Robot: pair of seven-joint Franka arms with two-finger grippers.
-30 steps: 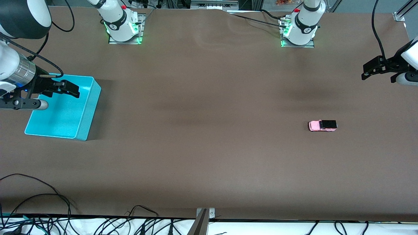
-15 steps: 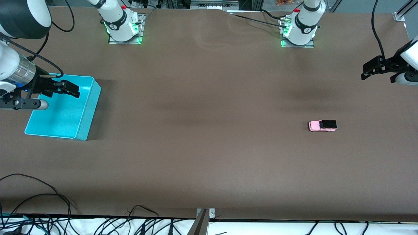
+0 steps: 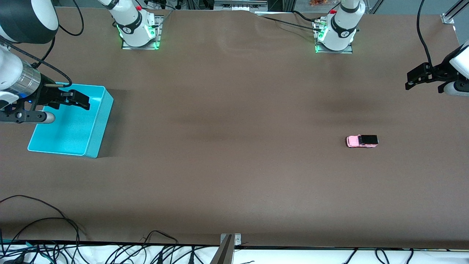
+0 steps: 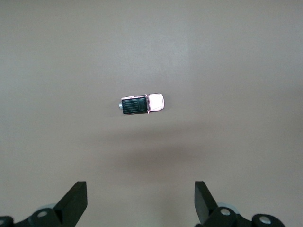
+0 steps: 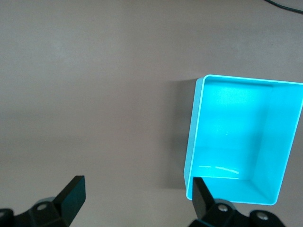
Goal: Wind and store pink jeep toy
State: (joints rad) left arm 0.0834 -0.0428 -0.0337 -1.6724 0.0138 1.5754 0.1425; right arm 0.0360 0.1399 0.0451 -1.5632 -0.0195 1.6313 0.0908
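Observation:
The pink jeep toy [image 3: 362,141] stands on its wheels on the brown table toward the left arm's end, pale pink with a black rear roof. In the left wrist view the jeep [image 4: 142,104] lies well ahead of my open left gripper [image 4: 140,189], with nothing between the fingers. My left gripper [image 3: 412,79] hangs high at that end of the table, apart from the jeep. My right gripper [image 3: 82,102] hovers beside the cyan bin [image 3: 99,128], open and holding nothing. In the right wrist view the bin [image 5: 191,142] is beside the right gripper [image 5: 137,187].
The cyan bin holds nothing and sits at the right arm's end of the table. Both arm bases [image 3: 137,29] [image 3: 335,33] stand along the table's back edge. Loose cables [image 3: 55,234] lie at the edge nearest the front camera.

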